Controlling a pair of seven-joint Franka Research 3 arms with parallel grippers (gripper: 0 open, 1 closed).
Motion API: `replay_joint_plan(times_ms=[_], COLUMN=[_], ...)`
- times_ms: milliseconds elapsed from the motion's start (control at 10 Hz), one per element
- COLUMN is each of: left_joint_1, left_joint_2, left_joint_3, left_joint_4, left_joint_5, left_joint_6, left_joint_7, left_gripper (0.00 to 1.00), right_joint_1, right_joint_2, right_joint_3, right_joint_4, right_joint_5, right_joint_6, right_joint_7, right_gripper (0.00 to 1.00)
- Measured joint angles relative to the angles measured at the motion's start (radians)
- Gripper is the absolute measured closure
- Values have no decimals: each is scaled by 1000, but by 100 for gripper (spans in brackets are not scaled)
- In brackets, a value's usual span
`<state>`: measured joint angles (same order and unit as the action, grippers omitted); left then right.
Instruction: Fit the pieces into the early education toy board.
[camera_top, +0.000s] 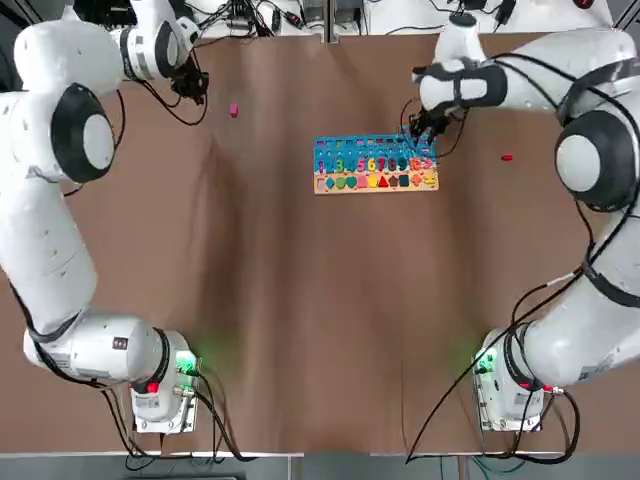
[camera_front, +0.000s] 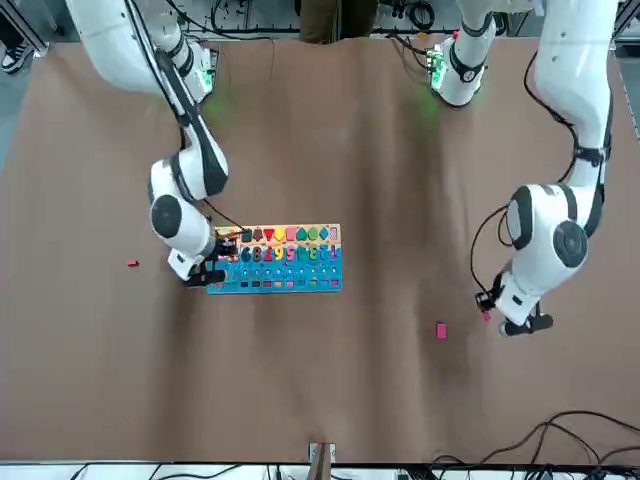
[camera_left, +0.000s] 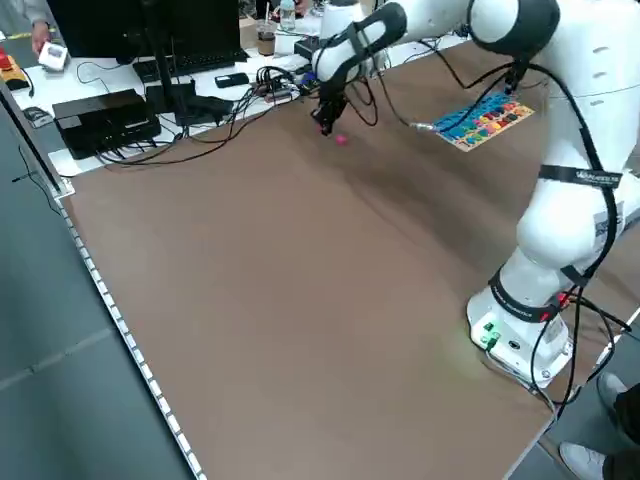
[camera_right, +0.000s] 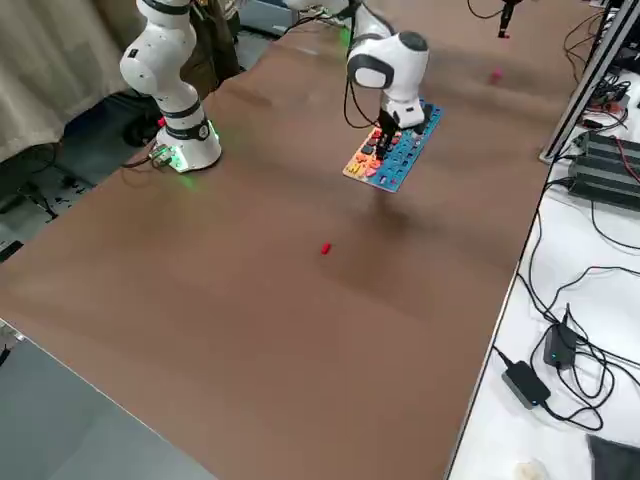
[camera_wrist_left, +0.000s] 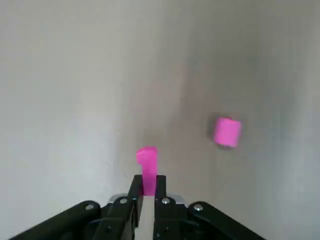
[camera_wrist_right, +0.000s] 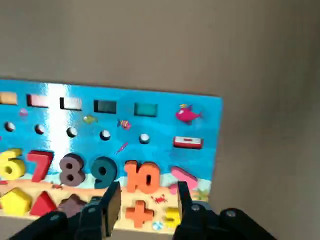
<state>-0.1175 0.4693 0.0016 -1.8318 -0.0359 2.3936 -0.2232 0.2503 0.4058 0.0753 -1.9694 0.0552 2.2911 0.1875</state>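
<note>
The early education toy board (camera_top: 348, 144) lies at the far middle of the table, blue with a pale wooden edge and rows of numbers and shapes. My right gripper (camera_top: 424, 136) hovers over its right end, open, its fingers (camera_wrist_right: 112, 204) astride the orange "10" piece (camera_wrist_right: 142, 176) that sits in the board (camera_wrist_right: 210, 107). My left gripper (camera_top: 191, 87) is at the far left, shut on a slim pink piece (camera_wrist_left: 147, 167) held above the table. A second pink piece (camera_top: 233, 110) lies on the table just beside it (camera_wrist_left: 227, 131). A red piece (camera_top: 507, 157) lies right of the board.
Both arm bases (camera_top: 160, 395) stand at the table's near edge with cables trailing off them. Cables and boxes (camera_left: 110, 120) crowd the bench beyond the table's far side. The brown tabletop (camera_top: 320, 320) stretches between the bases and the board.
</note>
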Motion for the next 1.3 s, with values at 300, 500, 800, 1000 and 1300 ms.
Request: replay_joint_plan(times_ms=[300,500,800,1000,1300], left_joint_1=[-108,-202,-329,-384,-473], left_joint_2=[-101,-139,-117,-89,-60], left_joint_3=[-60,-63,-64,-64,-64], left_joint_4=[-48,-49,-26,7,24], left_joint_5=[34,35,35,35,36], left_joint_6=[-70,-90,-91,-91,-90], left_joint_7=[-177,-278,-375,-386,-434], left_gripper=[86,86,86,86,86], right_joint_1=[-67,-103,-181,-245,-334], right_joint_2=[-73,-118,-167,-170,-167], right_joint_3=[-10,-55,-93,-101,-110], right_joint_4=[-17,-45,-84,-108,-124], right_joint_5=[-1,0,0,0,0], right_joint_6=[-13,-14,-19,-25,-20], right_joint_7=[-58,-80,-117,-158,-224], right_gripper=[28,17,16,17,20])
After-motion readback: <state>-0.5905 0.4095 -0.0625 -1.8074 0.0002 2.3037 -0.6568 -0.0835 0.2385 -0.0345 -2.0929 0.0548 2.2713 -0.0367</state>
